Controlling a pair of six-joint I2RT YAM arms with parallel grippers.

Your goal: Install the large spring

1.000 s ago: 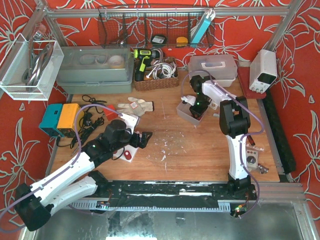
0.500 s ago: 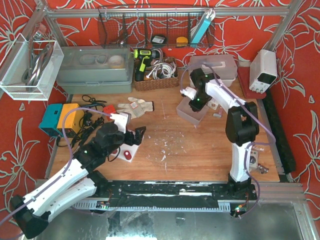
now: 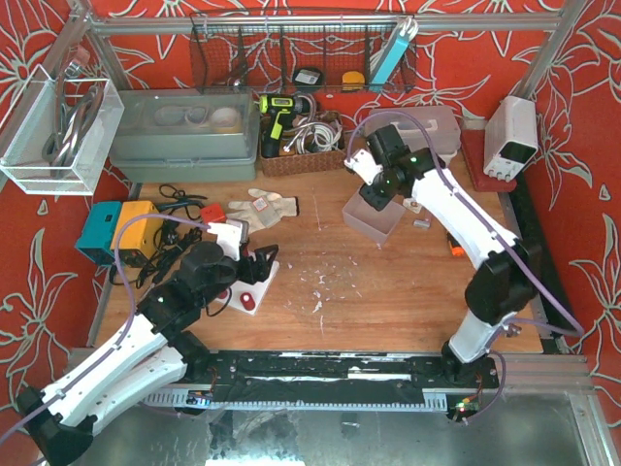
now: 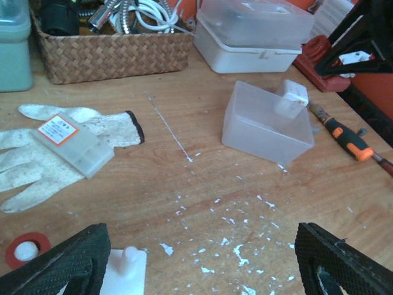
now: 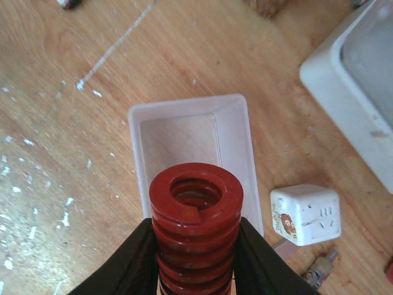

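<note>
Two black fingers (image 5: 132, 261) of your right gripper (image 5: 195, 233) are clenched on the large red spring (image 5: 196, 203), one on each flank of its coils. The wrist camera looks straight down the spring's open bore. The spring hangs over the near end of a translucent plastic bin (image 5: 140, 153) on the wooden table (image 5: 55, 123). A white socket cube (image 5: 305, 214) lies just beside the bin's right wall, and a white lidded box (image 5: 356, 80) sits further out at that side.

Your left gripper (image 4: 201, 233) is spread wide with nothing between its jaws, high over the table and well apart from the bin. A white block (image 4: 126, 267) with a short upright peg sits just inside its left finger, with a red ring (image 4: 23, 249) near it. Further off, a work glove (image 4: 37, 160) lies flat with a small clear case (image 4: 73, 144) resting on it.
</note>
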